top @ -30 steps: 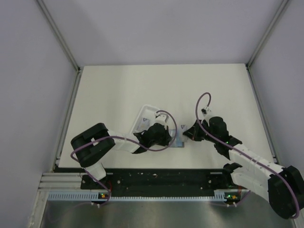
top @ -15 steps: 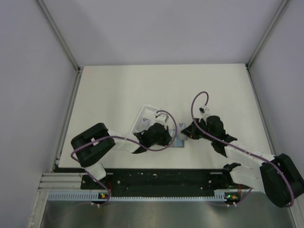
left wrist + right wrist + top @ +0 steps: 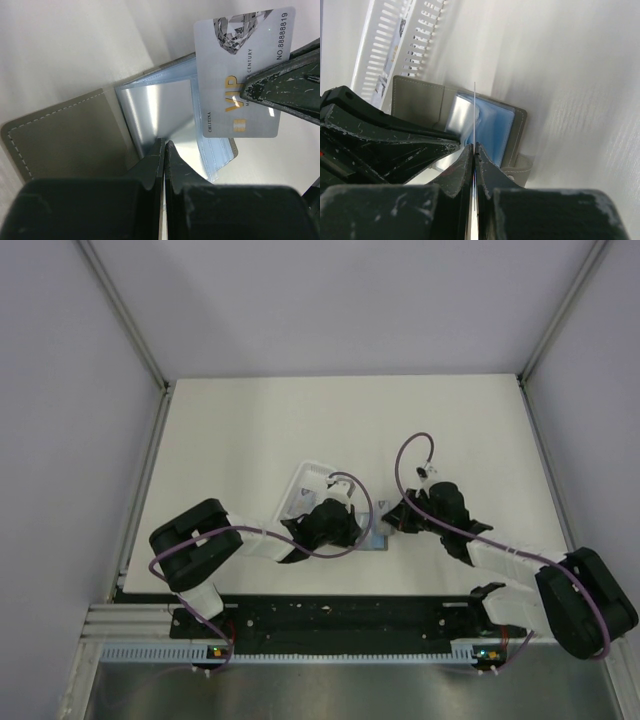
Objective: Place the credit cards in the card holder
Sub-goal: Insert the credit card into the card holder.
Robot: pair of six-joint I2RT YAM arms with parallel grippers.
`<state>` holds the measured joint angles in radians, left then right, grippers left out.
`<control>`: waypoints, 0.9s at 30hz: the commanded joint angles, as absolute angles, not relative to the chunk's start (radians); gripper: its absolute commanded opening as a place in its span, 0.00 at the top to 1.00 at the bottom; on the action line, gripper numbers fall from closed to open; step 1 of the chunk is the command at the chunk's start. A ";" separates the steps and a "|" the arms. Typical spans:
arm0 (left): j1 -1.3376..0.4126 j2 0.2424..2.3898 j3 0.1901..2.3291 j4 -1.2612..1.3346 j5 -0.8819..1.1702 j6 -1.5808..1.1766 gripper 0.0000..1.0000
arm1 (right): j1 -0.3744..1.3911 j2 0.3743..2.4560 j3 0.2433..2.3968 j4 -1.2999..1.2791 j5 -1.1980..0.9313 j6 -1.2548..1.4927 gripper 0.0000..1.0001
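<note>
The card holder point(image 3: 65, 135) lies open on the table, grey outer leaf to the left, bluish pockets point(image 3: 495, 130) to the right. My left gripper point(image 3: 164, 143) is shut, its tips pinching the holder's shiny clear inner leaf point(image 3: 150, 110). My right gripper point(image 3: 474, 146) is shut on one of the credit cards point(image 3: 235, 75), a silvery card printed VIP. That card shows edge-on point(image 3: 475, 107) in the right wrist view, standing upright over the blue pockets. In the top view both grippers meet over the card holder point(image 3: 379, 539), the left gripper point(image 3: 362, 531) beside the right gripper point(image 3: 392, 522).
A white slotted tray point(image 3: 303, 485) lies just behind the left gripper, and its ribbed side point(image 3: 395, 40) shows in the right wrist view. The left gripper's black fingers point(image 3: 395, 142) lie across the holder's left half. White walls enclose the table.
The right arm's elbow and forearm have swung left and its cable loop shifted. The right gripper edged slightly left with the card. The left arm has stayed put.
</note>
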<state>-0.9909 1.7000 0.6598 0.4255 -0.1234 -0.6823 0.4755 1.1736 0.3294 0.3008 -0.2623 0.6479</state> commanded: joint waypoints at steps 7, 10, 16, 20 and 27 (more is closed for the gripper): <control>-0.988 1.758 0.618 0.235 -0.123 -0.663 1.00 | 0.479 1.186 0.376 0.314 -0.210 0.604 1.00; -0.988 1.759 0.620 0.236 -0.123 -0.663 1.00 | 0.479 1.195 0.374 0.327 -0.215 0.609 1.00; -0.988 1.758 0.620 0.235 -0.123 -0.664 1.00 | 0.486 1.233 0.367 0.379 -0.227 0.644 1.00; -0.988 1.758 0.621 0.233 -0.121 -0.664 1.00 | 0.503 1.264 0.370 0.410 -0.232 0.658 1.00; -0.988 1.743 0.653 0.216 -0.112 -0.652 1.00 | 0.517 1.279 0.360 0.451 -0.245 0.698 1.00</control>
<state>-0.9909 1.7000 0.6624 0.4229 -0.1200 -0.6823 0.5030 1.2713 0.3367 0.3851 -0.2375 0.6758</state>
